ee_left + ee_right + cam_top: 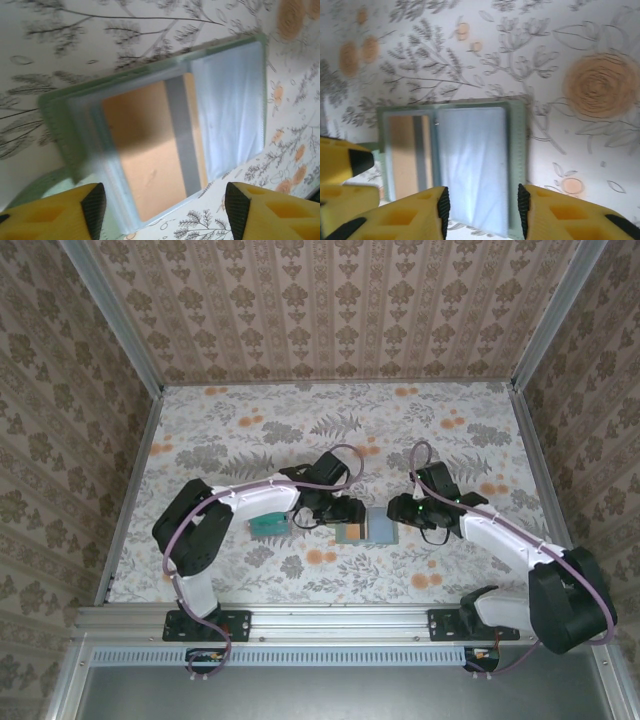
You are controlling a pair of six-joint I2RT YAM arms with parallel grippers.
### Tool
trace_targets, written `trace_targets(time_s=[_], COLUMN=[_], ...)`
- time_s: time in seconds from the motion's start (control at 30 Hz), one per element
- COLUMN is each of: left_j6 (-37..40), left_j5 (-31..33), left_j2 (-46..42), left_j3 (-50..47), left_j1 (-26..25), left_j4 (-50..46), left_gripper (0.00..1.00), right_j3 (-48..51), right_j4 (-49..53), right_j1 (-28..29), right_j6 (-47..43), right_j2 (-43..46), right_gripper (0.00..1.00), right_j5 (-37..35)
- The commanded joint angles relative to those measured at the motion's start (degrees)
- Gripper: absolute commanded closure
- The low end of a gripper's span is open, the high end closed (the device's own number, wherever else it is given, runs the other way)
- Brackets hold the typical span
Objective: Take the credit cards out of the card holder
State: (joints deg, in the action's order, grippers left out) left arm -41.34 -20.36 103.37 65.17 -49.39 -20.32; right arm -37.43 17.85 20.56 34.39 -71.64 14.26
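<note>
— How far along are we?
— Partway, I'd say. A small pile of credit cards (268,525) lies on the table (250,430), left of the left gripper (165,210). The card holder (365,531) lies open mid-table between both arms, with a beige card (150,150) in its left sleeve.
— Claws?
— Left spread wide above that card, empty. Right gripper (482,207) part-spread over the bluish panel (470,160), pinching nothing I can see.
— Any print?
— None I can read.

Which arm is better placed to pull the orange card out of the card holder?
Left, probably. The left gripper is open with its fingers either side of the orange card in the card holder. The right gripper sits over the holder's pale blue panel, away from that card.
</note>
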Motion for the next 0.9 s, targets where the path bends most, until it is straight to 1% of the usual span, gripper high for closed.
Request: trace_targets(time_s=[0.0,0.03,0.13,0.27,0.37,0.73,0.87], left_j6=[0.49,0.53,0.56,0.40,0.30,-0.26,-0.80], left_j5=[1.72,1.73,1.70,1.97,1.87,0.99,1.42], left_j2=[-1.43,-1.26,-0.23,0.50,0.90,2.82,2.98], left_j3=[-1.01,-1.16,-1.12,-1.38,-1.77,-1.64,-1.78], left_j1=[0.35,0.43,0.47,0.47,0.43,-0.42,-0.68], left_j4=[-1.16,-1.06,-0.84,-0.66,-0.63,0.39,0.25], left_gripper=[0.46,0.52,0.64,0.69,0.70,0.71,0.73], right_j3=[-2.20,-2.30,-2.47,-2.30,-1.88,-1.25,-1.33], right_j4=[-2.18,-3.35,-6.72,-9.47,-10.51,-12.09,-11.61], right_j1=[1.80,2.34,3.81,4.84,4.93,4.93,4.93], right_j6=[-0.27,0.18,1.89,3.68,4.19,4.55,4.46], right_j2=[-3.05,-4.06,-7.13,-11.40,-13.14,-16.47,-17.09], right_gripper=[0.63,0.65,0.69,0.73,0.76,0.78,0.79], right_j5=[6.48,7.89,10.94,12.53,12.81,12.91,12.32])
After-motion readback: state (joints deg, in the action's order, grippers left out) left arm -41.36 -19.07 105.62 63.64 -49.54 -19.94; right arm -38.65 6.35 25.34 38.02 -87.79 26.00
